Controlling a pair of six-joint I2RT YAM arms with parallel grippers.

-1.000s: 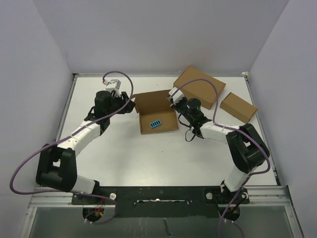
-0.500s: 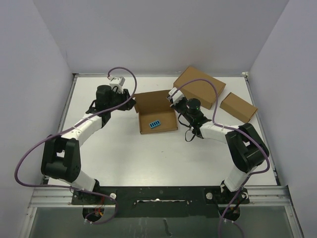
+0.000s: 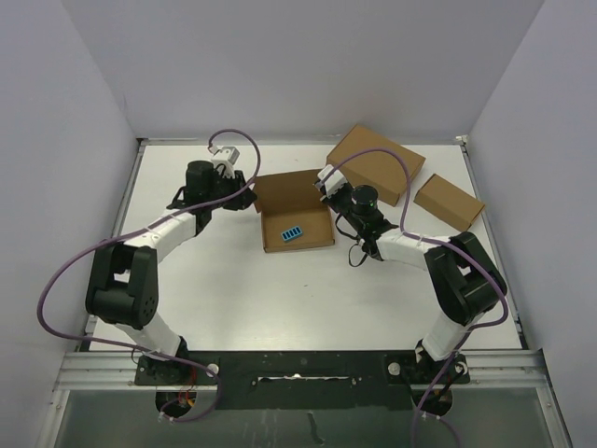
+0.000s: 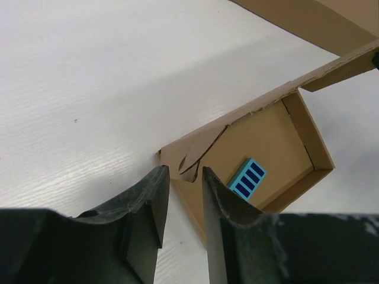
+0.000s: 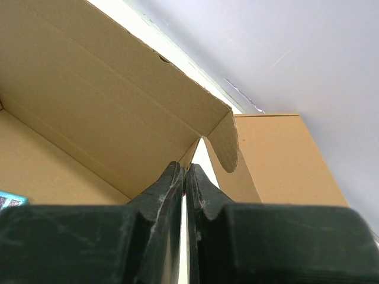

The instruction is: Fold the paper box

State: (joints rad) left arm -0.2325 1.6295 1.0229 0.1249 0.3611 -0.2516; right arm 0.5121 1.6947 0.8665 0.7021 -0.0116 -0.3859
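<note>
Left gripper (image 4: 185,192) at paper box (image 4: 272,142) corner flap (image 4: 196,149)

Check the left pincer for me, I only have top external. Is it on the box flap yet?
Observer: Not yet. The left wrist view shows the left pincer slightly open, with the paper box's creased corner flap right at its mouth, not pinched.
Operator: And the right pincer?
Observer: The right wrist view shows the right pincer shut, its tips at the box's wall edge just below the rounded side flap. I can't tell whether cardboard is pinched between them.
</note>
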